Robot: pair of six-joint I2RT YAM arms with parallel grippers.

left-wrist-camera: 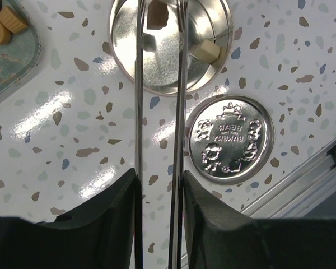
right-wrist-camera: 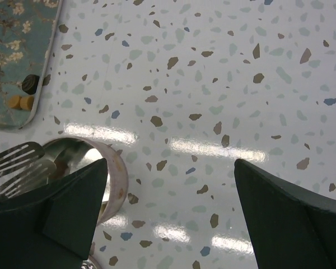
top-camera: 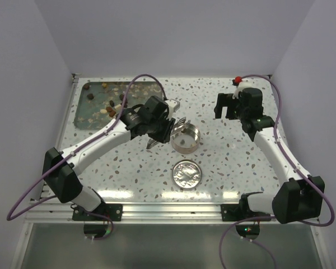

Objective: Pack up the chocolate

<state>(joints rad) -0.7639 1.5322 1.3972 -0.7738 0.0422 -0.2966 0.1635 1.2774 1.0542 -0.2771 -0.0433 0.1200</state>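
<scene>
Steel tongs were seen from above clamped in the left gripper, their tips held over the back-left rim of the open tin at mid-table. The lid lay flat just in front of the tin, apart from it. Most of the chocolate was scattered on the tray at the far left, dark and cream lumps mixed. The right gripper was held above the table to the right of the tin, well apart from everything, with its jaws spread wide and nothing between them.

From the left wrist, the two tong arms were shown pressed between the fingers and running up into the tin. One dark lump and one cream lump could be made out inside it; whether the dark one was loose or pinched at the tips could not be told. Two cream pieces were seen on the tray corner.

From the right wrist, only the wide-set fingers, the slotted tong tips at the tin and a few lumps on the tray edge were visible.

Packing was judged barely begun: perhaps two pieces were in, many were left on the tray, and the lid was not yet fitted.
</scene>
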